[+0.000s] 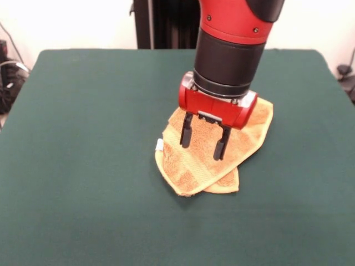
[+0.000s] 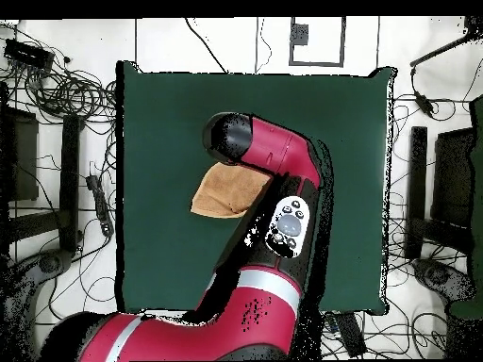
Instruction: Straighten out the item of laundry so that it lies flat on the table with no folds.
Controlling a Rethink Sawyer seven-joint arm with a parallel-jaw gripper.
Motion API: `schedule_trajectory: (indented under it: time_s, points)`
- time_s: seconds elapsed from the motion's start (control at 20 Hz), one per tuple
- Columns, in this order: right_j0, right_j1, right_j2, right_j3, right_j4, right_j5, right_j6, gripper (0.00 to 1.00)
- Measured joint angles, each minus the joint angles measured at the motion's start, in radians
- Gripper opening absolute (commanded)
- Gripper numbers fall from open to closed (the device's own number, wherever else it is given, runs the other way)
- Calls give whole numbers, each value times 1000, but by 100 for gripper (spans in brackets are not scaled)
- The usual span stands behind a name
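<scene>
The orange-tan towel (image 1: 191, 166) lies folded over on itself near the middle of the dark green table (image 1: 83, 166), with a lower layer sticking out at its front and a small white tag (image 1: 159, 145) at its left edge. My gripper (image 1: 202, 143) hangs directly over the towel with its two black fingers (image 1: 186, 131) apart and nothing between them; their tips are several centimetres above the cloth. In the overhead view the arm covers the gripper and much of the towel (image 2: 224, 191), which sits in the table's (image 2: 160, 113) middle.
Green cloth surrounds the towel on all sides. Cables and equipment lie on the floor beyond the table's edges (image 2: 57, 94). The arm's body crosses the table from its base side (image 2: 264, 283).
</scene>
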Motion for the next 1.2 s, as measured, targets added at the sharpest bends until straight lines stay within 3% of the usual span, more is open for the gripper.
schedule_trajectory:
  time_s: [1.2]
  points:
    - [1,5,-55,-24,32,0,201,100]
